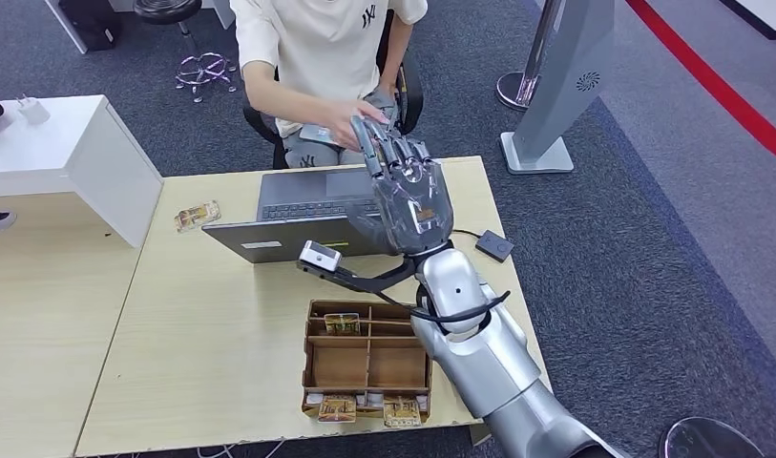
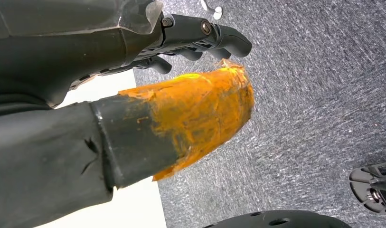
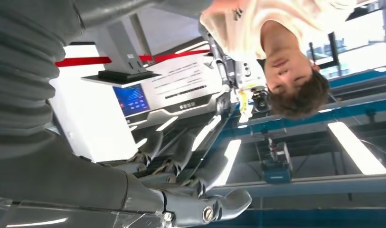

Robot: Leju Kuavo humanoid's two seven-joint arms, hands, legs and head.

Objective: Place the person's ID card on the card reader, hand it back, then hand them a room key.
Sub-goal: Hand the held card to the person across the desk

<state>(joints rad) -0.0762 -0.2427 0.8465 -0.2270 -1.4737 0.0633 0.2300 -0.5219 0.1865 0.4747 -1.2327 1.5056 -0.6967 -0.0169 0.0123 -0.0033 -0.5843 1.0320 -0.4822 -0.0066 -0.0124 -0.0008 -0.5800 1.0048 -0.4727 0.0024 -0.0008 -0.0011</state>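
Note:
My right hand (image 1: 408, 191) is raised over the laptop and reaches toward the seated person (image 1: 317, 48). Its fingers (image 1: 391, 153) are stretched out and hold nothing. In the right wrist view the same hand (image 3: 181, 194) has its fingers straight and apart. The person's hand (image 1: 353, 122) is at my fingertips and holds a pale card (image 1: 317, 134) just above their lap. The small black card reader (image 1: 494, 246) lies on the table's right side, on a cable. My left hand (image 2: 148, 95), with an orange-taped thumb, hangs over grey carpet and holds nothing.
An open grey laptop (image 1: 307, 215) stands under my right forearm. A wooden tray (image 1: 367, 361) with room key cards (image 1: 337, 408) sits at the table's front edge. One loose card (image 1: 197, 216) lies left of the laptop. A white cabinet (image 1: 69, 153) stands at the left.

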